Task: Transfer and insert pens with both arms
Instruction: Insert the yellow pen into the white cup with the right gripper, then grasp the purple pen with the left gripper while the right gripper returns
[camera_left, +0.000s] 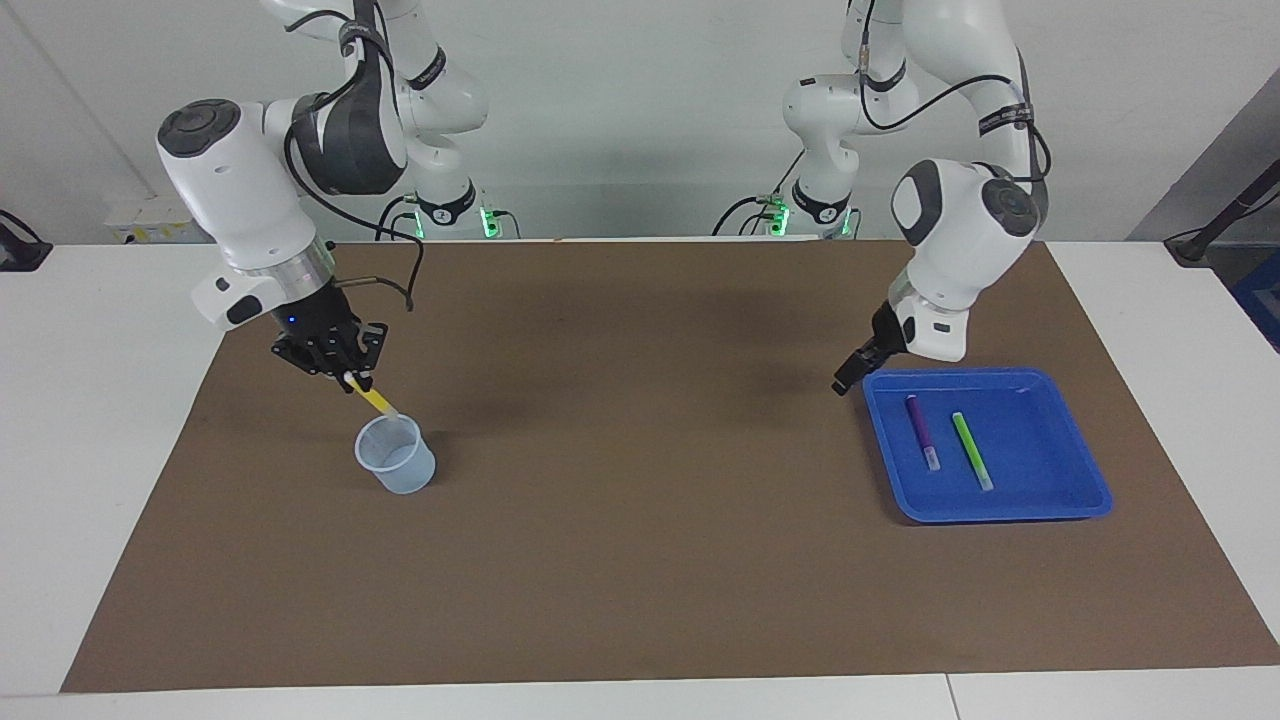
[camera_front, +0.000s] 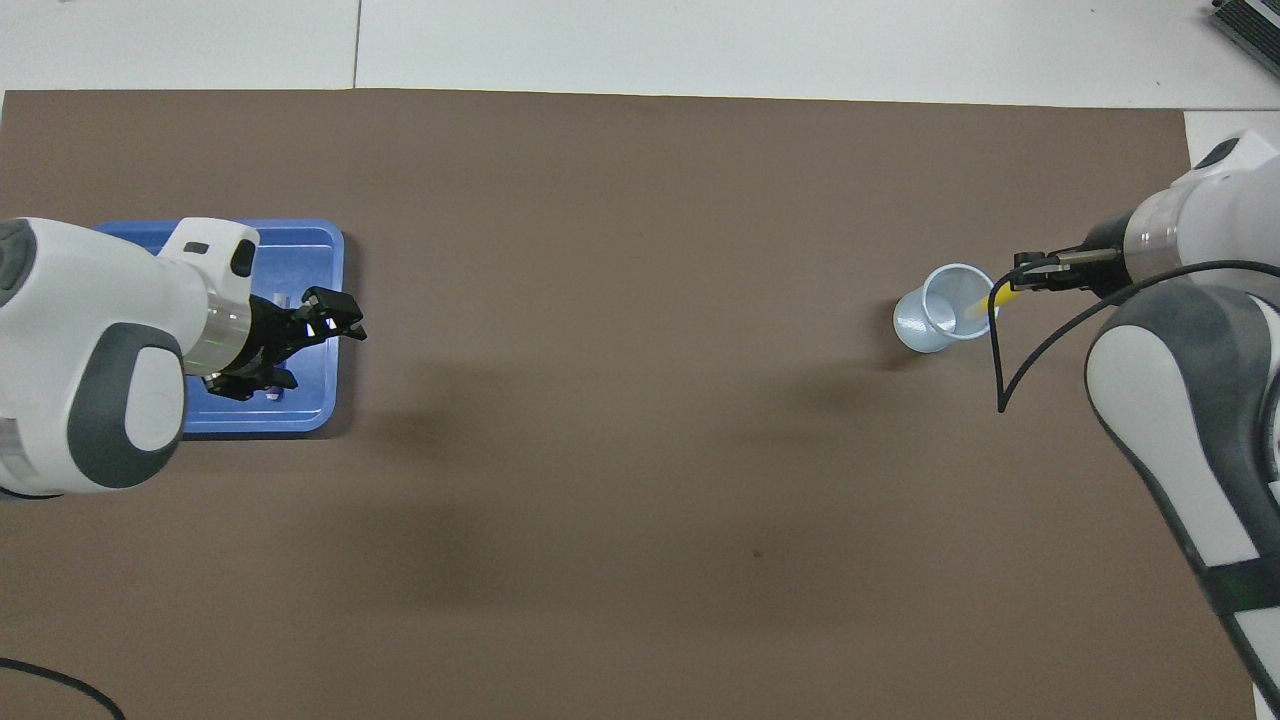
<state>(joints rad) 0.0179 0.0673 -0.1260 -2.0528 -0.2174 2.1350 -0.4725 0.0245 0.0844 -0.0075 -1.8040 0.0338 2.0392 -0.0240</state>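
My right gripper (camera_left: 347, 374) is shut on the yellow pen (camera_left: 374, 399), which slants down with its pale tip at the rim of the clear plastic cup (camera_left: 396, 456). From above, the yellow pen (camera_front: 987, 304) reaches from my right gripper (camera_front: 1022, 282) over the cup's (camera_front: 928, 326) mouth. The purple pen (camera_left: 921, 432) and the green pen (camera_left: 971, 450) lie side by side in the blue tray (camera_left: 1000, 517). My left gripper (camera_left: 848, 378) hangs open over the tray's corner toward the table's middle. In the overhead view the left gripper (camera_front: 322, 350) and wrist hide the green pen in the tray (camera_front: 300, 418), but the purple pen's ends show.
A brown mat (camera_left: 640, 560) covers most of the white table (camera_left: 100, 420). The cup stands toward the right arm's end and the tray toward the left arm's end. A black cable (camera_front: 1000, 380) loops down from the right wrist.
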